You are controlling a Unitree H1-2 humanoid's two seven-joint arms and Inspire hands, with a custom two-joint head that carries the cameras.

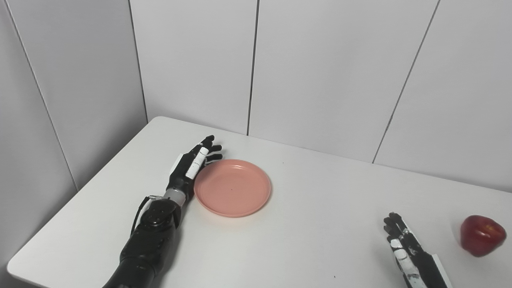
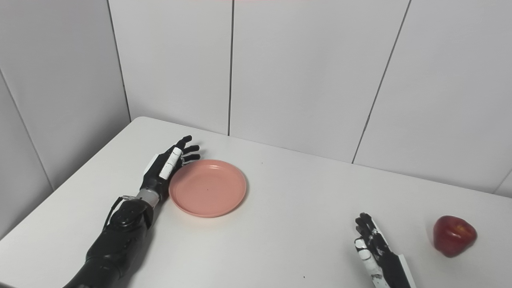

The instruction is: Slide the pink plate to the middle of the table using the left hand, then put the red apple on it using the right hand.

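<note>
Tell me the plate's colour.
Plain salmon pink plate, no pattern; clearest in the left eye view.

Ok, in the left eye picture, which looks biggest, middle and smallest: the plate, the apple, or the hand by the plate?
1. Round pink plate, clearly biggest.
2. Black left hand touching its rim.
3. Shiny red apple. It sits nearer the camera than the hand, so those two are close; I wouldn't rank them firmly.

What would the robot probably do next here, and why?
Probably push the pink plate rightward with the left hand. That open hand sits against the plate's left rim, the plate lies left of the table's middle, and the red apple waits untouched beside the right hand.
</note>
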